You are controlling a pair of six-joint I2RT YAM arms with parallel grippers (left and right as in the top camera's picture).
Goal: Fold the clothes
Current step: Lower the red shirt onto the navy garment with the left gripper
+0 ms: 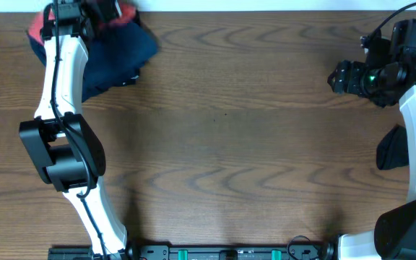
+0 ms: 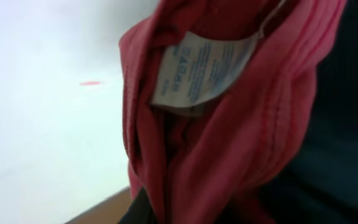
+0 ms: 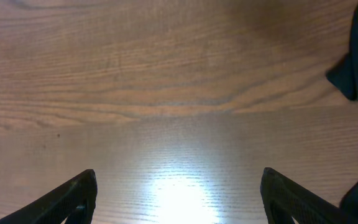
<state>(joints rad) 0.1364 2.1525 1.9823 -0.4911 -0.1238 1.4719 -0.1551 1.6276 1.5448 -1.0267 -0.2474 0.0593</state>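
Red T-shirt [image 2: 229, 143] in closed left jaws

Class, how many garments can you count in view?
3: a red shirt and a navy shirt bunched far left, a dark garment at the right edge. Others may be hidden.

Wooden table [image 1: 230, 144], its broad middle open for passage. A heap of red and navy shirts [image 1: 132, 47] blocks the far left corner; a dark cloth [image 1: 392, 148] lies at the right edge.
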